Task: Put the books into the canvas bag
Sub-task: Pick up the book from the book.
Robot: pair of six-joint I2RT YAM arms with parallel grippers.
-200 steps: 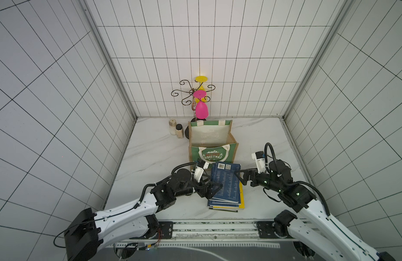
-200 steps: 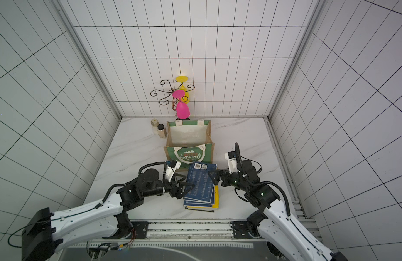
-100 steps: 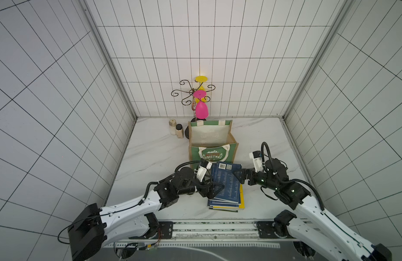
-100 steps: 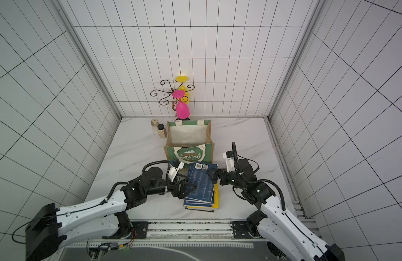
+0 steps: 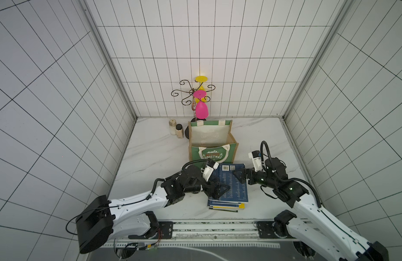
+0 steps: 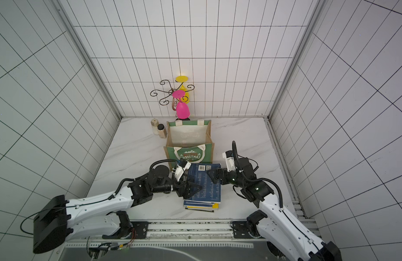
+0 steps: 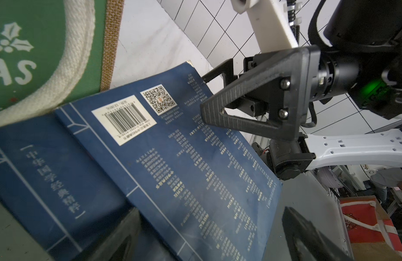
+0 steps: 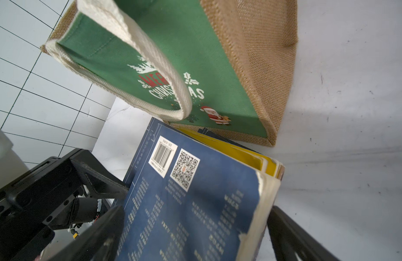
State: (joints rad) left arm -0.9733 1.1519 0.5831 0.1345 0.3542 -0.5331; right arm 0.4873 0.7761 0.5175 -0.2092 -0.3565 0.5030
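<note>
Between left gripper point(image 5: 225, 188) and right gripper point(image 5: 237, 176): books point(image 5: 235, 193), bag point(image 5: 233, 148) just behind.
Long axis toward bag; both jaws wide apart.

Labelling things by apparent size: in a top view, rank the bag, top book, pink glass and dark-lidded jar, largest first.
1. bag
2. top book
3. pink glass
4. dark-lidded jar
The glass hangs higher, nearer the camera, so its lead over the jar is unsure.
</note>
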